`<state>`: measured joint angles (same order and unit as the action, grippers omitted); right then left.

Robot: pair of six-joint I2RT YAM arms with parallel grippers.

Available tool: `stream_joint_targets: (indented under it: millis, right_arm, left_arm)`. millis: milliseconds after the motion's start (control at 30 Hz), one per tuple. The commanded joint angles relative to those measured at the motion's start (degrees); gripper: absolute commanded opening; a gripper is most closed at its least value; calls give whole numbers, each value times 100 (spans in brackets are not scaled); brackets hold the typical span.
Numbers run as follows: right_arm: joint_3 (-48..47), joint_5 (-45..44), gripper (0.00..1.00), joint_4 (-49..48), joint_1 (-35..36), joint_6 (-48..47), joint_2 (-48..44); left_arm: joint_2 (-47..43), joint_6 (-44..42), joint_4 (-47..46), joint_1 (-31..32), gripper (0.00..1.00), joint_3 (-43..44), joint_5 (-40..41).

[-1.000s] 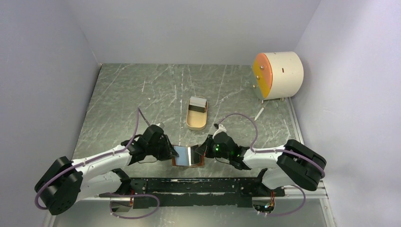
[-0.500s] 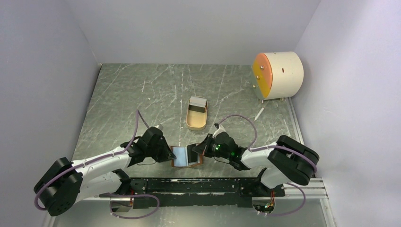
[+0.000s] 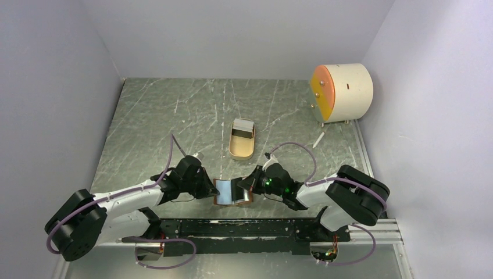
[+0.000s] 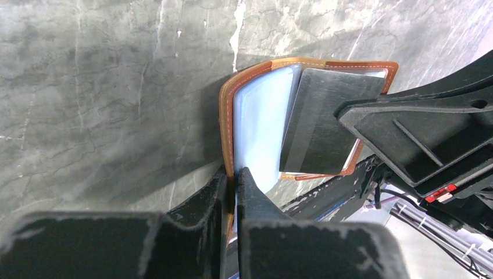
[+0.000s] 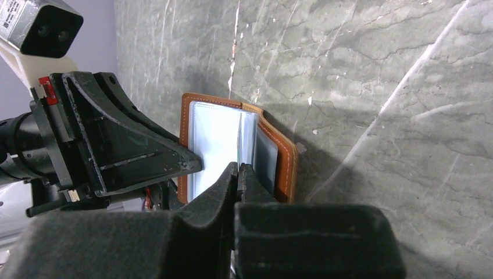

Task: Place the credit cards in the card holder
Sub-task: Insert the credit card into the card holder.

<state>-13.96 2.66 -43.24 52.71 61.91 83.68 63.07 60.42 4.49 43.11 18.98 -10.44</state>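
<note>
The reddish-brown card holder (image 3: 231,200) lies open near the table's front edge, between my two grippers. In the left wrist view its pale blue inside (image 4: 261,125) faces up. My left gripper (image 4: 234,174) is shut on the holder's left flap edge, as the top view (image 3: 213,189) also shows. My right gripper (image 3: 247,187) is shut on a dark grey credit card (image 4: 322,122) and holds it slanted over the holder's right half. In the right wrist view that gripper (image 5: 238,168) pinches the card edge-on against the holder (image 5: 288,168). Another dark card (image 3: 244,132) lies in the tan tray.
A tan oval tray (image 3: 240,152) stands just beyond the holder, mid-table. A white drum with an orange face (image 3: 341,92) stands at the back right, with a small white stick (image 3: 318,139) in front of it. Pale walls close in on three sides.
My right gripper still holds the dark card over the holder. The holder, spread wide a second ago, still looks about as wide between the grippers. The left gripper has hardly moved.
</note>
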Motion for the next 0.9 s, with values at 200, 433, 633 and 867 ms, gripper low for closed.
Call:
stream_joint_targets:
  millis: [200, 433, 633, 867]
  right_arm:
    - [56, -38, 0, -147, -34, 237, 118]
    - [139, -36, 0, -202, -30, 321, 146]
    - [272, -143, 0, -173, -29, 483, 77]
    - [273, 40, 0, -427, -17, 525, 249]
  left_arm:
    - [74, -88, -156, 33, 9, -67, -151]
    - [185, -100, -140, 32, 9, -56, -104]
    - [329, -104, -114, 35, 9, -15, -48]
    - [399, -91, -176, 34, 9, -14, -80]
